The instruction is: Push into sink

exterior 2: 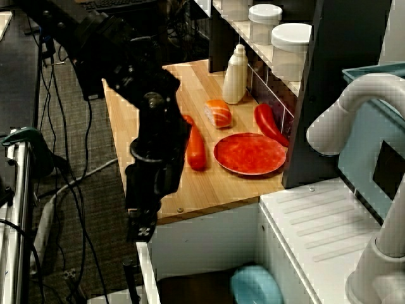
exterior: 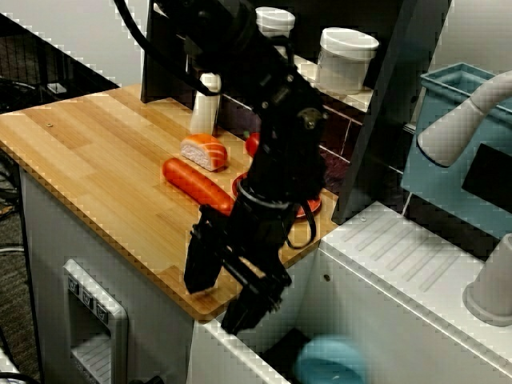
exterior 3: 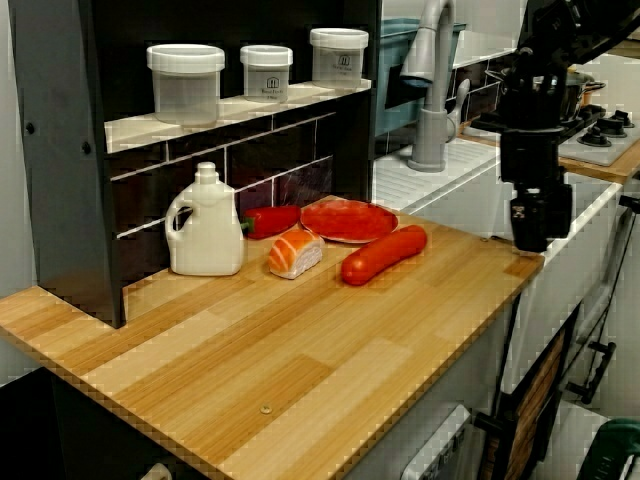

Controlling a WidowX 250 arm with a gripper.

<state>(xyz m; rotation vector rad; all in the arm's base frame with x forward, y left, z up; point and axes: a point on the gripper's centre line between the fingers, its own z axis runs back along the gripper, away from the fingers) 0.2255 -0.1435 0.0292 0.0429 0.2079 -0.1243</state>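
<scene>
One sink (exterior: 276, 352) lies recessed just past the desk's (exterior: 104, 160) near edge, a blue bowl (exterior: 332, 362) already inside it. Directly above the basin's rim hangs the end effector (exterior: 232, 284), its jaws parted and empty. An orange sausage lies behind it on the desk, long axis pointing toward the sink.

A light wooden table (exterior 3: 300, 350) fills the lower middle of the side view. On it, toward the back, a white jug (exterior 3: 205, 225) stands upright against the dark tiled wall. Right of the jug lie a red pepper (exterior 3: 270, 220), a piece of salmon sushi (exterior 3: 295, 253), a red plate (exterior 3: 348, 220) and an orange sausage (exterior 3: 383, 254), the sausage just in front of the plate.
</scene>
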